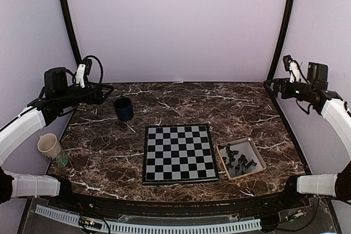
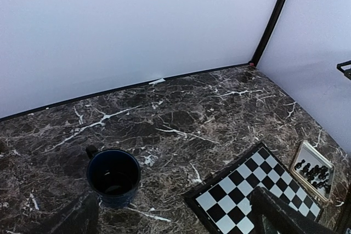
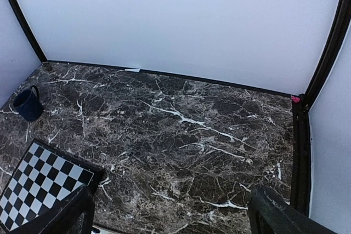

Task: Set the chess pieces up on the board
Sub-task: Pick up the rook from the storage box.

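Nothing was placed yet: the board [image 1: 179, 153] lay bare near centre, the chess pieces [image 1: 239, 160] heaped in the tray [image 1: 233, 142] just right of it, while the left gripper [image 1: 108, 89] and right gripper [image 1: 267, 84] hung far apart, jaws spread and empty.

Open board [image 1: 177, 153] flanked by mug [image 1: 123, 108] and tray [image 1: 258, 151]

No writing, label, brand, number or sign can be read in any of the views. The board [image 1: 177, 153] shows only its black and pale grey squares, and nothing legible stands along its border. The small white strip [image 2: 156, 81] at the far edge of the desk [image 1: 230, 102] and the pale cup [image 1: 48, 146] are too small to show any lettering.
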Controlling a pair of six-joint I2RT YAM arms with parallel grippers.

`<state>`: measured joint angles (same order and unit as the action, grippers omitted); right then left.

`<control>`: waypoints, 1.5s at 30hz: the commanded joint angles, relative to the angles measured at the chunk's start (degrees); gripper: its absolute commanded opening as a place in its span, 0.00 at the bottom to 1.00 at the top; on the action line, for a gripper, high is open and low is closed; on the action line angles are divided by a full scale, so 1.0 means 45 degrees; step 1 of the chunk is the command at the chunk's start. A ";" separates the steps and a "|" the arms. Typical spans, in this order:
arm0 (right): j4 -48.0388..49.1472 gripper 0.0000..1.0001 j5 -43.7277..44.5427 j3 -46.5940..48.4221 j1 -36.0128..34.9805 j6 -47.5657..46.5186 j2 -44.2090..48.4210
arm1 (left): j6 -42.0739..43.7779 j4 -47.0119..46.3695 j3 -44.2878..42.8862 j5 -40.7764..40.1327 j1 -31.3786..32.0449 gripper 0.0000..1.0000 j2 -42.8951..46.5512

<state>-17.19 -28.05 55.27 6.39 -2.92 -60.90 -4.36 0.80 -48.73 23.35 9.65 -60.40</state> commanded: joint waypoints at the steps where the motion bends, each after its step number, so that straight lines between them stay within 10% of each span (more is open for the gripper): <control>1: -0.0697 0.97 -0.1212 -0.0483 0.0078 -0.1883 0.0121 | -0.0265 0.0431 -0.0300 0.1044 0.0467 0.99 0.0176; 7: -0.4449 0.68 -0.3011 0.0577 -0.1299 -0.5223 -0.1415 | 0.0669 0.1875 -0.1352 0.0168 0.2497 0.99 -0.0472; 17: -0.6197 0.57 0.0805 -0.0155 -0.5980 -0.7606 -0.1460 | 0.0991 0.1223 -0.1149 -0.2118 0.5545 0.99 -0.1278; 27: -0.5672 0.37 0.2231 -0.0649 -0.7145 -0.6619 -0.3348 | 0.1229 0.0095 -0.1505 -1.3116 0.8305 0.99 -0.3397; 36: -0.5316 0.35 0.2313 0.0057 -0.7298 -0.6286 -0.5432 | 0.1192 0.0905 -0.1993 -0.8247 0.8281 0.79 -0.4051; 45: -0.5038 0.30 0.2384 0.0822 -0.7329 -0.5685 -0.6670 | 0.0790 0.1206 -0.1929 -0.7377 0.8277 0.72 -0.4411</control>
<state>-41.47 -17.72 56.42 -26.00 -30.33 -89.78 0.45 5.76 -57.82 -13.28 46.78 -81.25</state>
